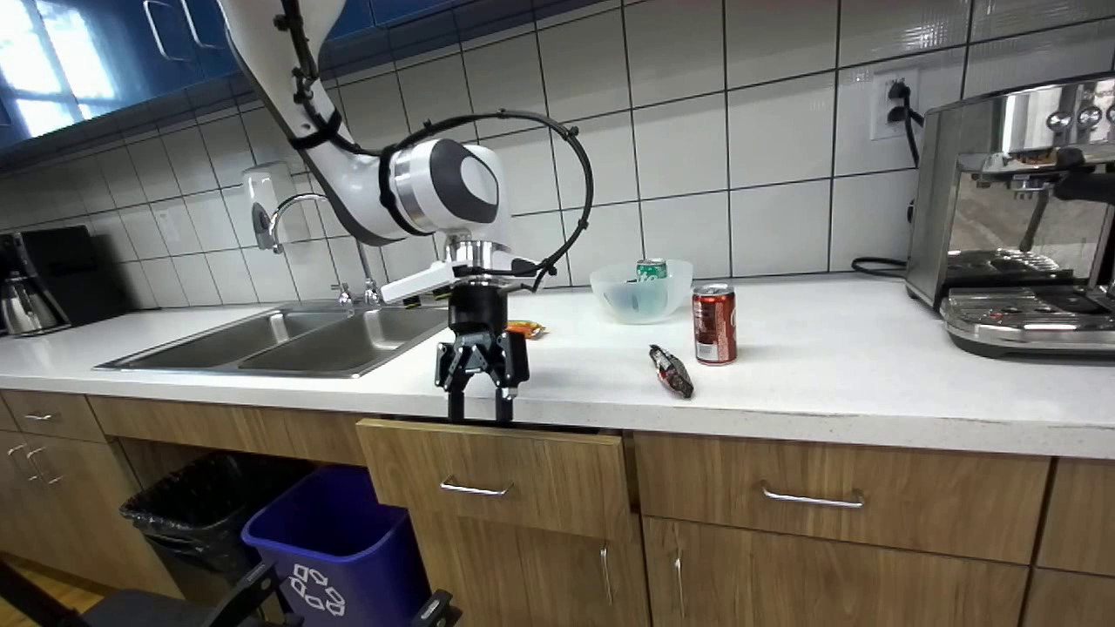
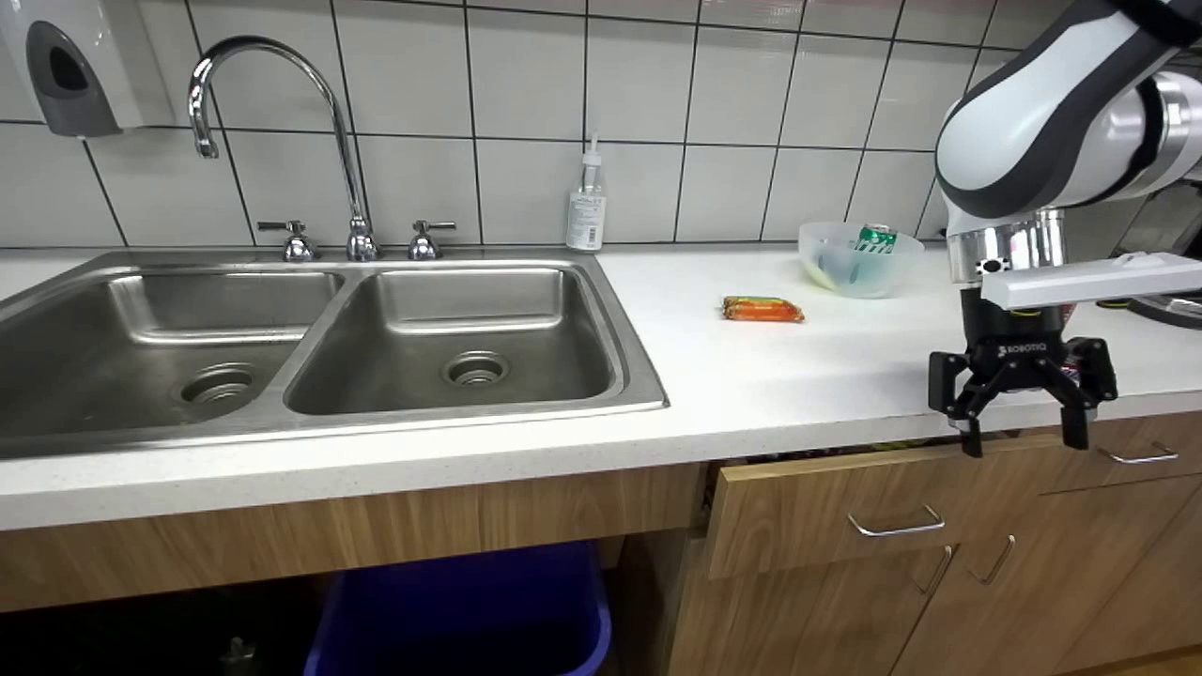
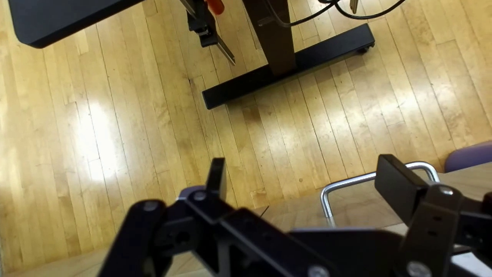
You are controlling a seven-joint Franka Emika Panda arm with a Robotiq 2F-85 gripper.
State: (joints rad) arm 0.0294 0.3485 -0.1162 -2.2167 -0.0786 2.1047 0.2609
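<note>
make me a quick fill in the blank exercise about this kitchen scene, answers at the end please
1. The hand has its jaws apart and holds ____.
2. The drawer nearest the hand is not shut but partly ____.
3. The upright can standing on the counter near the dark packet is mostly ____ in colour.
4. The blue bin carries a white ____ symbol on its side.

Missing words: nothing; open; red; recycling.

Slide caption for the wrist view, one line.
Open, empty gripper above wooden floor, partly hiding a metal handle, with a black stand's foot beyond.
</note>
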